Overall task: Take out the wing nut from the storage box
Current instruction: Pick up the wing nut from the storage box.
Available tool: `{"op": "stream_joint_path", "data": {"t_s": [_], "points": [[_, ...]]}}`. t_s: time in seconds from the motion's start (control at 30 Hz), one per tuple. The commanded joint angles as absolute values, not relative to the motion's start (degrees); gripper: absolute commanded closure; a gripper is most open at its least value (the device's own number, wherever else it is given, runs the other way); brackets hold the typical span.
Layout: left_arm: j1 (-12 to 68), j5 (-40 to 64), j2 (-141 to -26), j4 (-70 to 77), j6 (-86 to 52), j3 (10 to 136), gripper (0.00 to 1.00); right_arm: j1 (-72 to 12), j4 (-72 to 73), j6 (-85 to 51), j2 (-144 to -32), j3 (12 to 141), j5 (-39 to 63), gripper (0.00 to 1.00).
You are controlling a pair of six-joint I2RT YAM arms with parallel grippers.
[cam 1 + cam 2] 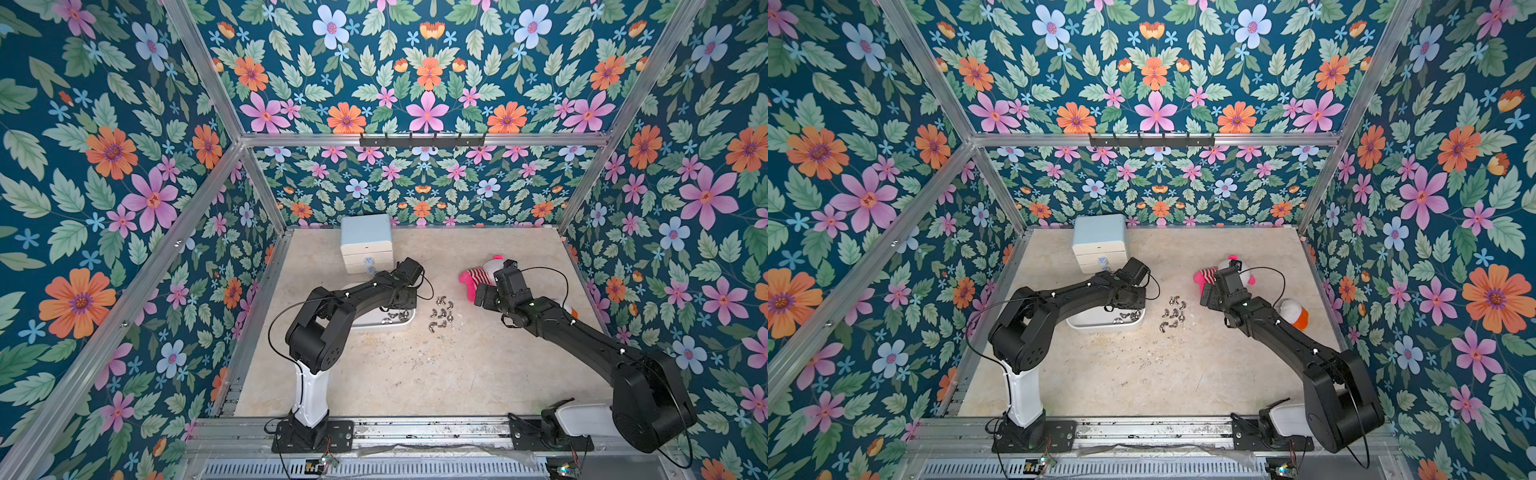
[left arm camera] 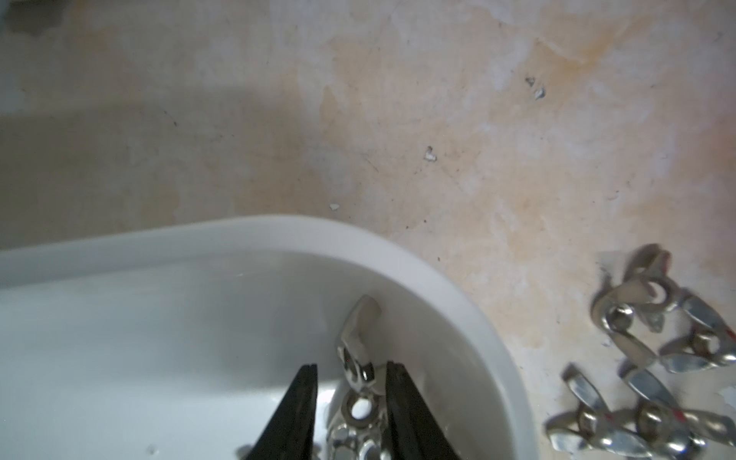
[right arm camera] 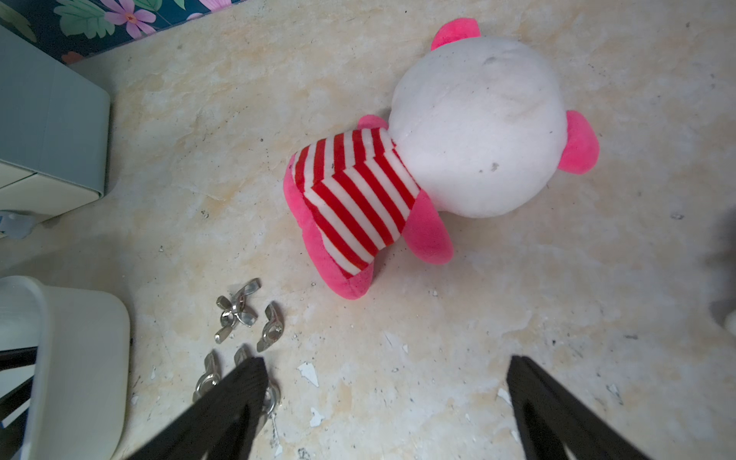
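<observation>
Picking stage: straddling a wing nut [image 2: 356,366] in a corner of the storage box [image 2: 278,235] with left jaws part-open, not yet clenched. With right jaws released, empty, above the tabletop [image 3: 478,318]. Next, probably: clench firmly, then lift straight out.

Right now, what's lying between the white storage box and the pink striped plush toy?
A loose cluster of wing nuts on the table, apart from both. It shows in both top views and in the right wrist view.

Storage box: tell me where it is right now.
In both top views the storage box lies left of centre under the left arm, in front of the drawer chest, loose wing nuts on its right.
</observation>
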State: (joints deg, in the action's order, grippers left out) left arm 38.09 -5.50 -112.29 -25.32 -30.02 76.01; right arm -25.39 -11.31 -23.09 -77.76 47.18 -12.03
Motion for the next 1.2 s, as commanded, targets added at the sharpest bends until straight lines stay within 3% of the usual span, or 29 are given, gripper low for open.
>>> {"op": "stream_joint_path", "data": {"t_s": [0.0,0.57,1.17], "points": [[38.1,-5.6,-112.8,-24.3,-30.1,76.2,0.65,-25.5,-10.4,-23.7,-77.9,47.1,-12.5,0.01],[38.0,-5.5,-114.2,-23.9,-29.5,75.6,0.81,-25.4,-10.2,-23.6,-77.8,47.3,-12.4,0.01],[38.0,-9.0,-109.2,-25.1,-29.0,75.4,0.89,-25.4,-10.5,-23.4,-78.2,48.3,-12.4,0.01]]}}
